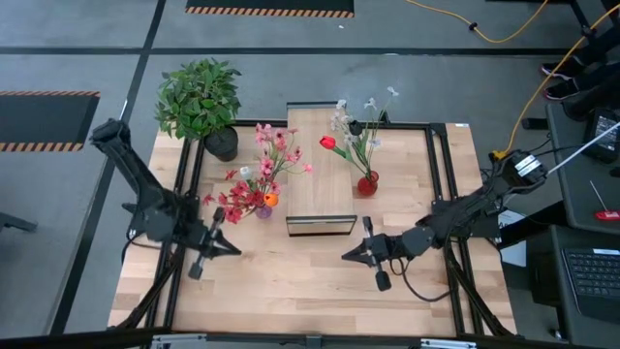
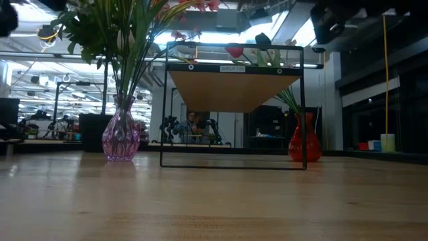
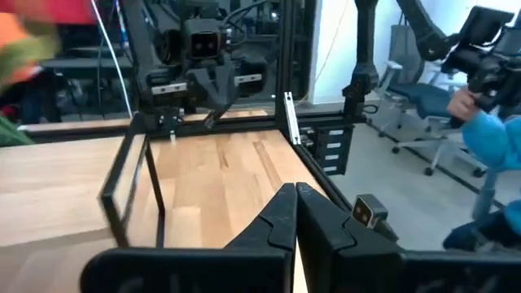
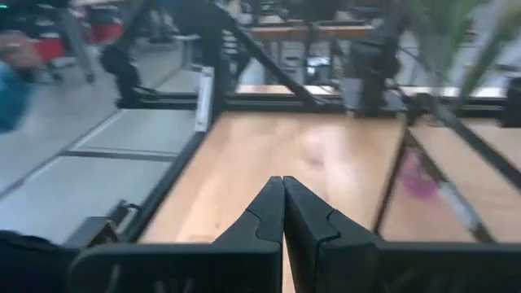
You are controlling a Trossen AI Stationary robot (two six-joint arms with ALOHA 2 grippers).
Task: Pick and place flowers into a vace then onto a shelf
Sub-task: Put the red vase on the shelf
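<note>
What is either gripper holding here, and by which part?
Nothing. The left gripper and right gripper are both shut with nothing between the fingers, over bare table; the flowers stand in vases.

Robotics lab or workshop. Grey floor with hazard-striped mats, yellow cable trailing far right, keyboard on side desk. Further robot rigs and office chair beyond the wooden table; ceiling strip lighting.
</note>
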